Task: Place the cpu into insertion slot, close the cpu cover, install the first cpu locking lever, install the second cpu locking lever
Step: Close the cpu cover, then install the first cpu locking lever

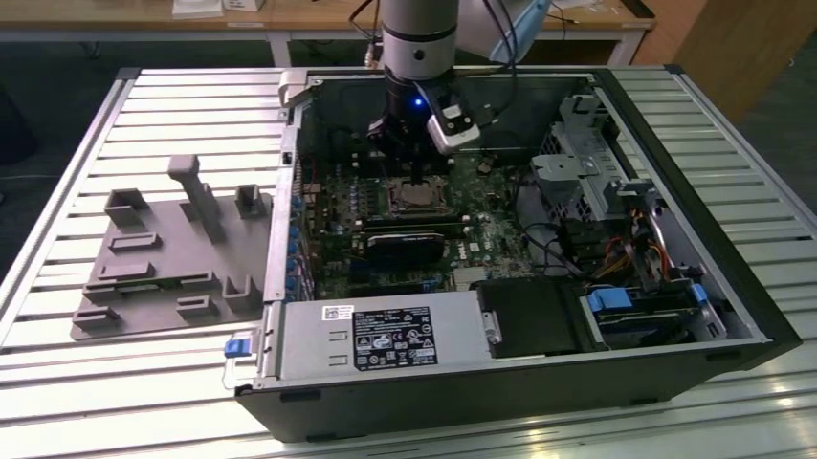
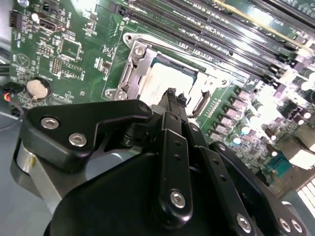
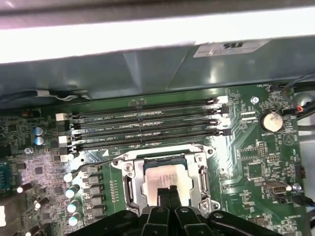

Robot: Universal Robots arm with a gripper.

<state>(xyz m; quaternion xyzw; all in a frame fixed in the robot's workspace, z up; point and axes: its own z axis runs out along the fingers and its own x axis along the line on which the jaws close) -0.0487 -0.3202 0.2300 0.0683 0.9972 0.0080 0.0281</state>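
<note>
Gripper [image 3: 170, 190] clenched, hiding part of cpu [image 3: 158, 176] seated in insertion slot [image 3: 129, 188].

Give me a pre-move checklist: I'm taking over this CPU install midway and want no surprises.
1. cpu lying flat in the insertion slot: ok.
2. cpu cover down around the cpu: ok, as far as both wrist views show.
3. Cover locked down: cannot tell.
4. gripper shut and empty: ok.
5. Fingertips clear of the cpu face: cannot tell; they sit right over it.
</note>
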